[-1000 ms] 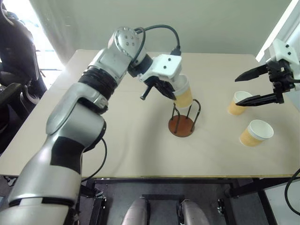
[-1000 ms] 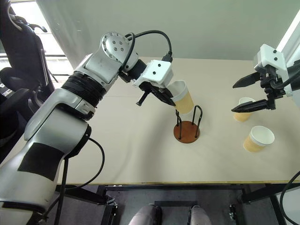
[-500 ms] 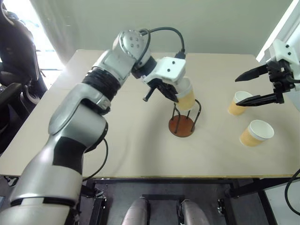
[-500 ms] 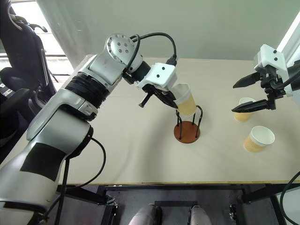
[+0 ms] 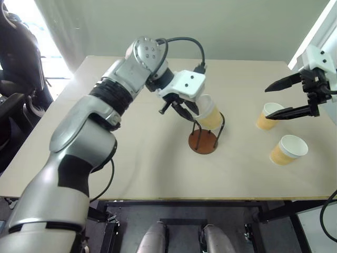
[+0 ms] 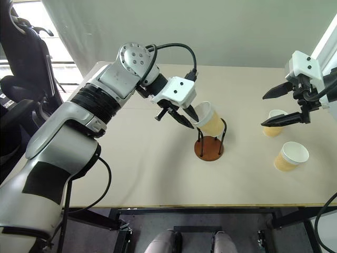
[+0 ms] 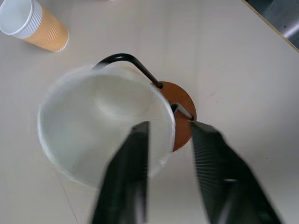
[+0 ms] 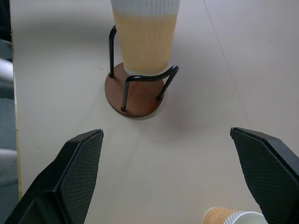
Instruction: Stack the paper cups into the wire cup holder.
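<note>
Left end effector: fingers parted, astride the rim of the first paper cup; looks released or mid-release, grip not certain
Right end effector: wide open, empty, hovering above the two loose cups
First paper cup: tilted, bottom inside the wire cup holder, leaning on a wire loop, not fully seated by the look of it
Wire cup holder: mid desk, upright
Loose cups: far paper cup and near ribbed paper cup, upright on desk, well apart from holder
Progress: one of three cups about in; two left to stack
</note>
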Tool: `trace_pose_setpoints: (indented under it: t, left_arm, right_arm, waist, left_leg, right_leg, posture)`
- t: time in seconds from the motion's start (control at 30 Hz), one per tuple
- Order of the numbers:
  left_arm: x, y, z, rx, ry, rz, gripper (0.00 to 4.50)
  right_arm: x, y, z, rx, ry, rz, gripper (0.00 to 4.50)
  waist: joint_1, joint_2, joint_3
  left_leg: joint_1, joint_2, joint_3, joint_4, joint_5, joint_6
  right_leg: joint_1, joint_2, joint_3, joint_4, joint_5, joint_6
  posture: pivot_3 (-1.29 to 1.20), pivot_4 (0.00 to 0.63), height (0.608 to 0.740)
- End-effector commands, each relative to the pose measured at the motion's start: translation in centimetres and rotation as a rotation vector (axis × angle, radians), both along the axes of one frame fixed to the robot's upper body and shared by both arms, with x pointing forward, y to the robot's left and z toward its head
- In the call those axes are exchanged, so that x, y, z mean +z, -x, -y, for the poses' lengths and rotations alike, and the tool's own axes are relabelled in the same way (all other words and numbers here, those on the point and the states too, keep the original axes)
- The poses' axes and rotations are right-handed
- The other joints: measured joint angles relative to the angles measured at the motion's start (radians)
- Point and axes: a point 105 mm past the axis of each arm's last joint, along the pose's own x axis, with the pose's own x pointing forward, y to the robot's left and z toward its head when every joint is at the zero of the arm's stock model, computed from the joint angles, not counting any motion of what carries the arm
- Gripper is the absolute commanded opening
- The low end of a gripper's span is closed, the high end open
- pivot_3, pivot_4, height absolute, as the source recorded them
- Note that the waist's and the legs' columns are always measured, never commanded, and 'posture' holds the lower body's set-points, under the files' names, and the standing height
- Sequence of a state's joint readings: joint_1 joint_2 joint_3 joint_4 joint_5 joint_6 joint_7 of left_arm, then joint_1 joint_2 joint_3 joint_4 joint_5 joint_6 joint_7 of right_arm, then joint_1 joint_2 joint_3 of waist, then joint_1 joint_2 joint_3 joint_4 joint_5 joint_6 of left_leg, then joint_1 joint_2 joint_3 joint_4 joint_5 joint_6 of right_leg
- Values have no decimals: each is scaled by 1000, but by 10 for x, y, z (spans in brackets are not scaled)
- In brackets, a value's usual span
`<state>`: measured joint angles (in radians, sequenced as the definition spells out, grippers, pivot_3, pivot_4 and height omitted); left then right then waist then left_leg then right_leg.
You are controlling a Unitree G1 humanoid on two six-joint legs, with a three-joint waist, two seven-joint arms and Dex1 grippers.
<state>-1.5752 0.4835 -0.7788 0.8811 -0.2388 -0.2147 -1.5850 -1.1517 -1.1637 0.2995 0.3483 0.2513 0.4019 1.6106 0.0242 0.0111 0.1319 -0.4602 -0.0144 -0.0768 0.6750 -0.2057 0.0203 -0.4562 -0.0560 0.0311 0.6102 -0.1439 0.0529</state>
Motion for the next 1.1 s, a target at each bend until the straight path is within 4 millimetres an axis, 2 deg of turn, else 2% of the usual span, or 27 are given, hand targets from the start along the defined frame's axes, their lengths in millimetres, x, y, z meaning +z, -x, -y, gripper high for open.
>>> trace_pose_setpoints:
  t: [0.03,0.2,0.23,0.43,0.7,0.83,0.93,1.1]
  left_arm:
    - [12,6,5,-46,24,14,2659]
    - [17,6,11,-51,76,5,4408]
    - [18,6,12,-49,84,3,4408]
    - [56,-4,19,58,381,-53,4408]
    - [93,-14,-5,202,736,-192,4408]
    - [97,-19,-22,260,817,-203,4408]
    - [89,-17,-37,291,785,-255,4408]
    - [87,-12,-45,292,817,-313,4408]
  right_arm:
    - [10,3,2,-1,13,34,4500]
    - [9,3,3,-2,14,31,4500]
    - [9,3,3,-2,14,30,4500]
    - [3,3,5,-7,17,26,4500]
    - [-11,-5,3,-20,12,26,4500]
    - [-20,-16,4,-37,35,55,4500]
    - [-24,-35,11,-97,66,117,4500]
    - [-32,-49,22,-133,122,141,4500]
  waist:
    - [0,0,0]
    - [0,0,0]
    - [0,0,0]
    - [0,0,0]
    - [-4,0,0]
    - [-6,0,0]
    - [-8,1,0]
    - [-3,1,0]
  left_leg:
    - [0,0,0,0,0,0]
    - [0,0,0,0,0,0]
    - [0,0,0,0,0,0]
    - [0,0,0,0,0,0]
    - [1,0,1,-1,0,0]
    - [2,0,2,-1,0,1]
    - [3,0,1,-1,0,1]
    - [4,0,1,0,1,1]
  right_leg:
    - [0,0,0,0,0,0]
    - [0,0,0,0,0,0]
    - [0,0,0,0,0,0]
    - [1,0,0,0,0,1]
    - [0,0,1,0,-1,1]
    - [1,1,1,0,-1,1]
    - [1,1,1,1,-1,1]
    - [2,1,0,1,0,0]
  posture:
    - [0,150,740]
    - [0,150,740]
    - [0,150,740]
    - [0,150,740]
    - [0,150,740]
    - [0,150,740]
    - [0,150,740]
    - [0,150,740]
